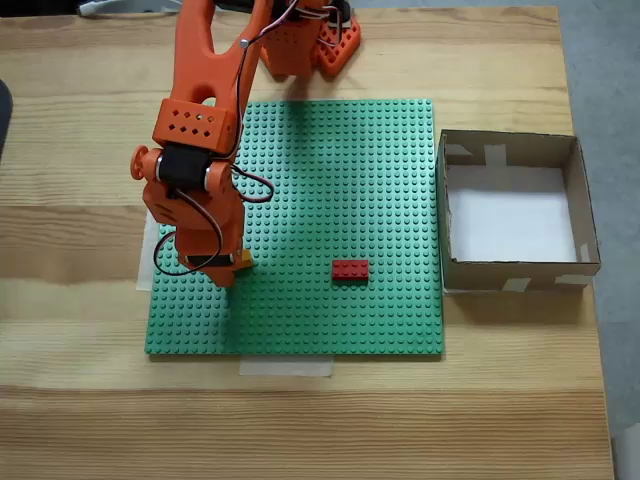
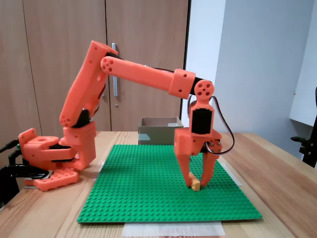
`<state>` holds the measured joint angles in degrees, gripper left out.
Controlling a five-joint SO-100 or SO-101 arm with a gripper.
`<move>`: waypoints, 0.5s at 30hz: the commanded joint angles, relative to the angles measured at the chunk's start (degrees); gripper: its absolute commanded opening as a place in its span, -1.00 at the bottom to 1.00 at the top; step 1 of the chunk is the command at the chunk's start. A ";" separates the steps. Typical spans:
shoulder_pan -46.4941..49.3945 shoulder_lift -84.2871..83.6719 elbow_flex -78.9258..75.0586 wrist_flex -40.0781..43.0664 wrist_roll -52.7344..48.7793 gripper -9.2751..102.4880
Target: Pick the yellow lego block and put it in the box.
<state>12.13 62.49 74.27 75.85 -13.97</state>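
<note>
Low over the green baseplate (image 1: 340, 180), the claw (image 2: 197, 184) stands with its fingers spread either side of the yellow lego block (image 2: 196, 185) (not visibly pinching it). The block sits on the baseplate near its left edge in the top-down fixed view; the box (image 1: 588, 215) rests on the desk (image 1: 80, 380) just off the right edge.

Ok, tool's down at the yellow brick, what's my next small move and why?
Probably close the tool on the yellow lego block. Its fingers straddle the brick, which sits on the green baseplate, with a gap on one side. Lifting toward the box comes after.
</note>
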 commanded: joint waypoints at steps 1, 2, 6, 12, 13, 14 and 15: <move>0.00 0.97 -0.26 0.09 -0.35 -0.66; 0.09 0.97 -0.35 0.09 -0.35 -0.67; 0.09 0.97 -0.53 0.26 -0.53 -0.78; 0.18 0.97 -0.79 0.44 -0.53 -0.85; 0.18 0.97 -0.88 0.62 -0.53 -0.85; 0.18 0.97 -1.05 0.79 -0.44 -0.85; 0.26 0.97 -1.14 0.97 -0.44 -0.85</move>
<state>12.13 62.49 74.27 76.29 -14.24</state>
